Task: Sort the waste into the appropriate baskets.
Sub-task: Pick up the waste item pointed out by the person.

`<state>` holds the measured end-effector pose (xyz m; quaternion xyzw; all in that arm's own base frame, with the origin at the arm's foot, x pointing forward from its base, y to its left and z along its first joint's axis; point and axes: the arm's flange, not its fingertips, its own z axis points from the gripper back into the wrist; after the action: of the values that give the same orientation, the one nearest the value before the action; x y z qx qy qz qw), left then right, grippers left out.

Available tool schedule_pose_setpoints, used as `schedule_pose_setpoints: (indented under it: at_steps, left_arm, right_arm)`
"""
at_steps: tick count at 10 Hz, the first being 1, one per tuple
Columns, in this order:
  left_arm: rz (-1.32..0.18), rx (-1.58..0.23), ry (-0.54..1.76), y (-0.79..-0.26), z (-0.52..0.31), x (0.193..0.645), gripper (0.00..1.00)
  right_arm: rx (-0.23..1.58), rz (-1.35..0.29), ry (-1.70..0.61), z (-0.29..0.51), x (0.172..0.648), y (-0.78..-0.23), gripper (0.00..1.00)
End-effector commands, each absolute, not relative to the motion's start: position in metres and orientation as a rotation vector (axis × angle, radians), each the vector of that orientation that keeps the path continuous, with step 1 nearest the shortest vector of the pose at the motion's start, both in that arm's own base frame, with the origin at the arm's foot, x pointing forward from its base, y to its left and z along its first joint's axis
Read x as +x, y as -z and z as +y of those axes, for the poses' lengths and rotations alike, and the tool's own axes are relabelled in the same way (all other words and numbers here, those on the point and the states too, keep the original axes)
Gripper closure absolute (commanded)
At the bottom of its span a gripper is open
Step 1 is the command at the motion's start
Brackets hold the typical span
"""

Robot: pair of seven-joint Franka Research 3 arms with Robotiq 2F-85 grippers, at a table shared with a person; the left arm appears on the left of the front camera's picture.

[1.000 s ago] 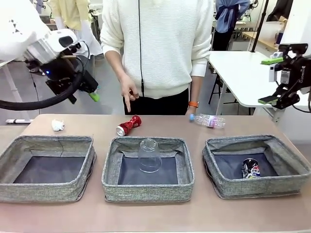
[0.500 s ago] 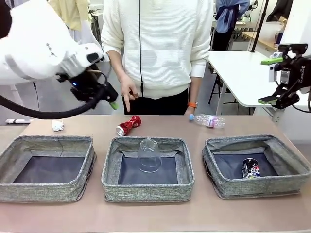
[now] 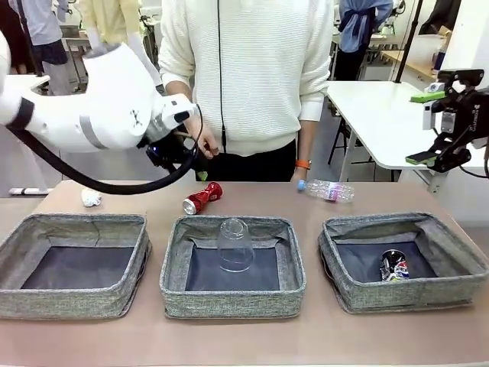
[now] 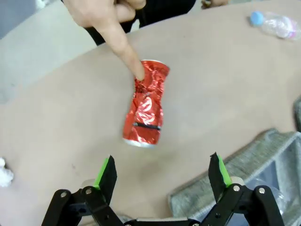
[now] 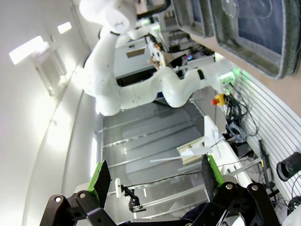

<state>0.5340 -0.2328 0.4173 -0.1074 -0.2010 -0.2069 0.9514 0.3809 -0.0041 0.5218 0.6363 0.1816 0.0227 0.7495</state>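
A crushed red soda can (image 4: 146,109) lies on the table, and a person's finger (image 4: 123,44) touches its far end. My left gripper (image 4: 162,173) hovers open just short of the can, nothing between its fingers. In the front view the can (image 3: 202,197) lies behind the middle basket (image 3: 229,294), under my left wrist (image 3: 164,122). A clear cup (image 3: 234,245) stands upside down in the middle basket. A dark crushed can (image 3: 393,266) lies in the right basket (image 3: 405,294). The left basket (image 3: 76,222) holds nothing. The bottle (image 3: 328,189) and paper wad (image 3: 91,198) lie on the table. My right gripper (image 3: 425,127) hangs open at far right.
The person stands at the far edge, with one hand (image 3: 200,145) over the can and the other (image 3: 303,170) near the bottle's blue cap. A white table (image 3: 382,115) stands behind at the right. Bare tabletop runs in front of the baskets.
My left arm has swung right from over the table's left side to above the red can. The right arm and the person's pointing hand have stayed put.
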Motion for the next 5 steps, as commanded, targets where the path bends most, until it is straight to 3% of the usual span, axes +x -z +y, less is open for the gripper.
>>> schedule_pose_setpoints:
  at_steps: [1, 2, 5]
  left_arm:
    - [-0.306, -0.135, 0.168, -0.402, -0.226, 0.556, 0.0]
    - [-0.409, -0.218, 0.421, -0.417, -0.233, 0.534, 0.0]
    - [-0.404, -0.22, 0.324, -0.382, -0.221, 0.557, 0.0]
  right_arm:
    - [1.401, 0.391, -0.028, -0.002, 0.383, -0.527, 0.0]
    - [1.401, 0.391, -0.028, -0.002, 0.383, -0.527, 0.0]
    - [1.401, 0.391, -0.028, -0.002, 0.383, -0.527, 0.0]
